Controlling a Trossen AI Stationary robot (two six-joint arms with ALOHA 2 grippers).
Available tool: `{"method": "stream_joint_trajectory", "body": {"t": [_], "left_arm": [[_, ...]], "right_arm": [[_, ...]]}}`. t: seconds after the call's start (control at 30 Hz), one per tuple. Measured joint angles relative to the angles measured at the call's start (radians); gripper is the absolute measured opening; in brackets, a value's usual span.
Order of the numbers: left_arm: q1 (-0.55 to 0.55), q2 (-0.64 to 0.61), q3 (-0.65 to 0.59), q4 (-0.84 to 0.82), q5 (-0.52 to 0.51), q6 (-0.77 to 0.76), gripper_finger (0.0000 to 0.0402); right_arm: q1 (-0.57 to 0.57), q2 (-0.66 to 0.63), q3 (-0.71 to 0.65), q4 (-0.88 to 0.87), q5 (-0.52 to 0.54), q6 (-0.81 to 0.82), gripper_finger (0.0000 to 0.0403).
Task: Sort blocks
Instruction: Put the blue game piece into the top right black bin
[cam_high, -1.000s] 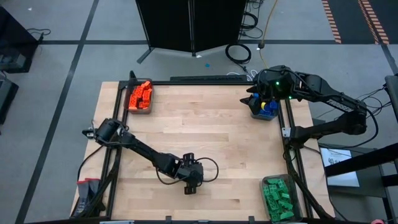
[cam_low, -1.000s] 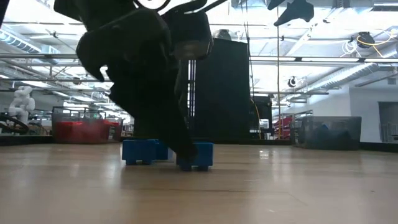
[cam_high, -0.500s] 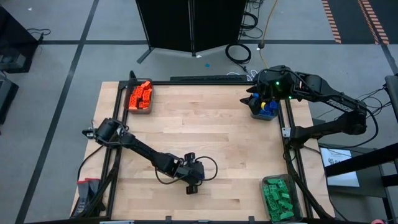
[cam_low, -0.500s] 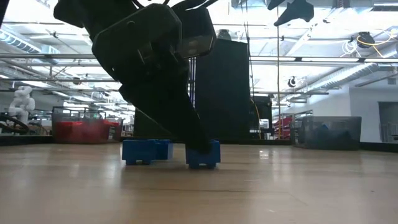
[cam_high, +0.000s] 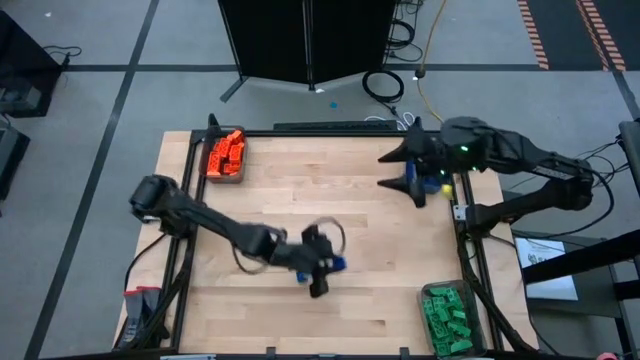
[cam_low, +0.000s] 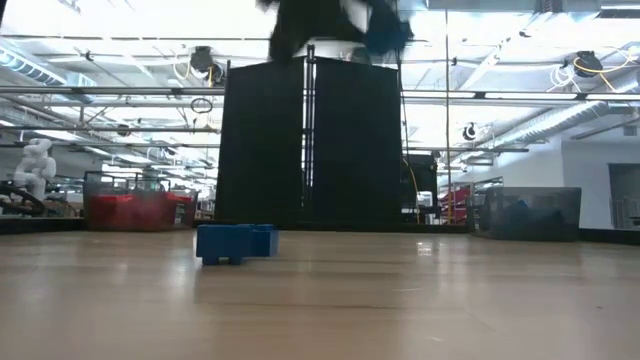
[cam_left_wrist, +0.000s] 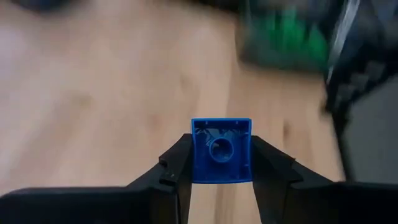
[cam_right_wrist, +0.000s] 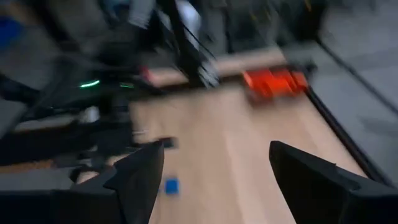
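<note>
My left gripper (cam_high: 326, 268) is near the middle of the table's near half, raised well above the wood, and shut on one blue block (cam_high: 338, 264); the low view shows it high up (cam_low: 385, 30). A second blue block (cam_low: 235, 243) rests flat on the table. My right gripper (cam_high: 395, 172) hovers open beside the blue bin (cam_high: 432, 182) at the far right. In the right wrist view its fingers (cam_right_wrist: 140, 177) stand wide apart, with a blue block (cam_right_wrist: 171, 185) on the wood beyond them. My left gripper pinches the blue block between its two fingers, one on each opposite side wall (cam_left_wrist: 198, 155). The block's hollow underside (cam_left_wrist: 221, 151) faces the wrist camera. The fingers point toward the table's right. The block is lifted clear of the table.
The orange bin (cam_high: 225, 153) sits at the far left corner, also seen in the right wrist view (cam_right_wrist: 275, 79). The green bin (cam_high: 450, 318) stands at the near right corner and shows blurred in the left wrist view (cam_left_wrist: 283, 37). A black frame (cam_high: 330, 130) runs along the table's edges.
My left gripper has risen from the table with one blue block and moved slightly toward the table's right; the other blue block stayed where it was. My right gripper has swung away from above the blue bin toward the table's left, turning to face across the table.
</note>
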Motion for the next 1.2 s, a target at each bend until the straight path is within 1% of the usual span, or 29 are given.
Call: {"method": "stream_joint_trajectory", "body": {"t": [0.07, 0.13, 0.27, 0.33, 0.4, 0.47, 0.57, 0.63, 0.7, 0.77, 0.87, 1.1, 1.2], "left_arm": [[0.024, -0.066, 0.024, 0.017, -0.028, -0.006, 0.0117], [0.043, -0.140, 0.044, 0.044, -0.061, -0.007, 0.0117], [0.066, -0.260, 0.069, 0.189, -0.100, -0.006, 0.0123], [0.075, -0.305, 0.072, 0.286, -0.107, -0.005, 0.0123], [0.083, -0.344, 0.073, 0.350, -0.107, -0.005, 0.0120], [0.087, -0.364, 0.072, 0.417, -0.108, -0.007, 0.0120], [0.095, -0.377, 0.072, 0.478, -0.106, -0.025, 0.0119], [0.101, -0.377, 0.072, 0.498, -0.105, -0.061, 0.0119], [0.103, -0.375, 0.072, 0.506, -0.096, -0.078, 0.0119], [0.106, -0.371, 0.072, 0.507, -0.095, -0.078, 0.0119], [0.107, -0.366, 0.071, 0.505, -0.094, -0.077, 0.0119], [0.108, -0.362, 0.071, 0.506, -0.096, -0.050, 0.0118], [0.115, -0.362, 0.071, 0.508, -0.105, -0.050, 0.0118]], "right_arm": [[0.058, -0.016, 0.000, 0.075, 0.000, -0.030, 0.0286], [0.108, -0.028, 0.000, 0.124, 0.033, -0.074, 0.0286], [0.213, -0.035, 0.000, 0.166, 0.187, -0.168, 0.0286], [0.262, -0.029, 0.000, 0.183, 0.268, -0.217, 0.0286], [0.310, -0.016, 0.000, 0.223, 0.354, -0.288, 0.0286], [0.360, 0.001, 0.000, 0.268, 0.435, -0.391, 0.0286], [0.420, 0.042, 0.000, 0.371, 0.534, -0.570, 0.0286], [0.450, 0.075, 0.000, 0.434, 0.588, -0.697, 0.0286], [0.470, 0.113, 0.000, 0.507, 0.650, -0.792, 0.0286], [0.482, 0.142, 0.000, 0.557, 0.682, -0.852, 0.0286], [0.487, 0.174, 0.000, 0.610, 0.687, -0.898, 0.0286], [0.487, 0.197, 0.000, 0.731, 0.684, -0.903, 0.0287], [0.481, 0.196, 0.000, 0.755, 0.682, -0.882, 0.0293]]}}
